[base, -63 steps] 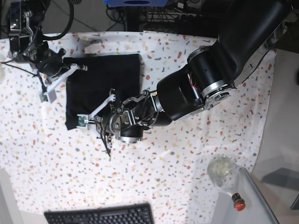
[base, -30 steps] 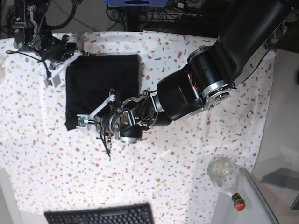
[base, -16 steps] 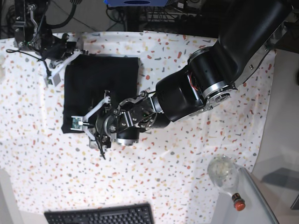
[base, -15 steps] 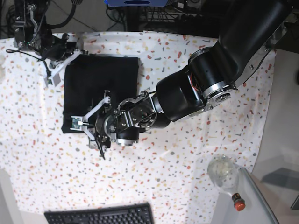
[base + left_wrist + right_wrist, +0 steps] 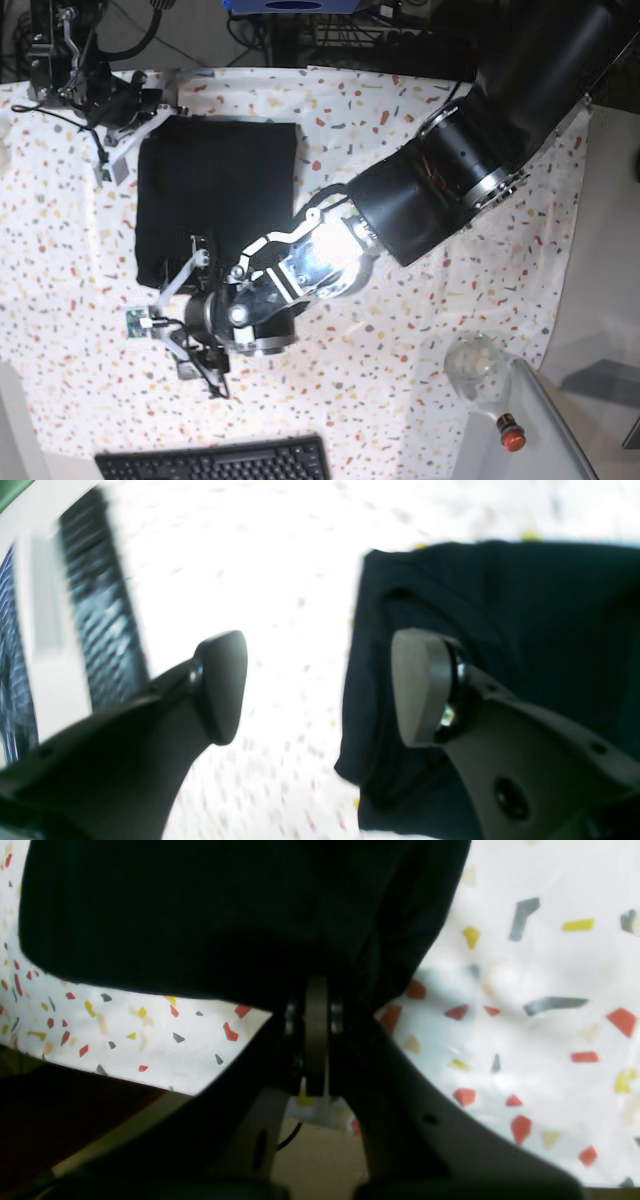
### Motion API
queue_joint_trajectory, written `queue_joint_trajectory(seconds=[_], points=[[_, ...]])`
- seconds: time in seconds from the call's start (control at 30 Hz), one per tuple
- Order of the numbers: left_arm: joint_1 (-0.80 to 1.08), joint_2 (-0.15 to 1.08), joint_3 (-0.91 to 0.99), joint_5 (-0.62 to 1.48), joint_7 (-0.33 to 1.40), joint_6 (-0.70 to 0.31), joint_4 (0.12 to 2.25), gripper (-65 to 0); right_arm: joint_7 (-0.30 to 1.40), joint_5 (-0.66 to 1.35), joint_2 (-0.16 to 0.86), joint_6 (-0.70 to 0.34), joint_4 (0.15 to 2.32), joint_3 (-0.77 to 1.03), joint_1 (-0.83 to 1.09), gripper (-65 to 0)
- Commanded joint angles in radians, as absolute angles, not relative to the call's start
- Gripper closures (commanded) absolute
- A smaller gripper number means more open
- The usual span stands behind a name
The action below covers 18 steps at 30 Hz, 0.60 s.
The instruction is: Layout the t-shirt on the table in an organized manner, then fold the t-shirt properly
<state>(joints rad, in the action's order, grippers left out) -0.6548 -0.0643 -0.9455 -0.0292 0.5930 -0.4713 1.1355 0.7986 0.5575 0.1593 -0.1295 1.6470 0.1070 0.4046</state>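
Note:
The black t-shirt lies folded into a rectangle on the speckled table. My left gripper hovers open just off the shirt's near left corner, over bare tablecloth. In the left wrist view its fingers stand wide apart with nothing between them, and the t-shirt lies to the right, behind the right-hand finger. My right gripper sits at the shirt's far left corner. In the right wrist view it is shut on the edge of the t-shirt.
A black keyboard lies at the table's front edge, also blurred as the keyboard in the left wrist view. A glass jar and a red-capped item sit at the front right. The left arm's thick black body spans the table's right half.
My left gripper has opened, let go of the shirt's near edge and drawn back toward the front of the table. The right gripper has stayed at the far corner.

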Motion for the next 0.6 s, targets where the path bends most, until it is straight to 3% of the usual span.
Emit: queue_joint_trajectory(seconds=[0.0, 0.1, 0.3, 0.57], points=[[-0.638, -0.058, -0.901, -0.031, 0.608, -0.467, 1.208, -31.6, 0.789, 0.573, 0.165, -0.136, 1.698, 0.11, 0.421, 0.0], [-0.487, -0.002, -0.816, -0.031, 0.636, -0.467, 1.377, -1.0, 0.789, 0.572, 0.163, -0.136, 1.773, 0.11, 0.441, 0.0], [-0.213, 0.087, -0.736, -0.031, 0.633, -0.463, 1.552, 0.0, 0.789, 0.572, 0.163, -0.136, 1.799, 0.11, 0.435, 0.0], [-0.079, 0.125, -0.707, -0.031, 0.63, -0.461, 1.448, 0.0, 0.786, 0.57, 0.163, -0.136, 1.643, 0.11, 0.335, 0.0]])
